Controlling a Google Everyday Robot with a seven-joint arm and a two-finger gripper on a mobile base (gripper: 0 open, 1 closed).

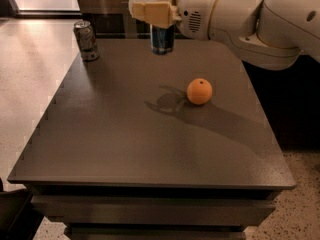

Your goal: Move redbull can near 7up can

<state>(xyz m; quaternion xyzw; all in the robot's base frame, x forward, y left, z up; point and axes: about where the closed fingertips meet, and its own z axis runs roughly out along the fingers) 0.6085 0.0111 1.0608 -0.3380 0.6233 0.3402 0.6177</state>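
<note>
Gripper [155, 13] over middle of table, about mid-width, fingers clamped round redbull can [162, 38]. Can upright, long axis vertical, hanging clear of tabletop, its shadow lying beside orange [199, 91]. 7up can [86, 40] stands upright at far-left corner, well apart from held can, to the left and farther back. My guess: carry left and back, then lower just beside it; orange not in path.

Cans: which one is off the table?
The redbull can, slim and blue-silver, held aloft in the gripper over the table's middle. The greyish 7up can stands on the table's far-left corner.
</note>
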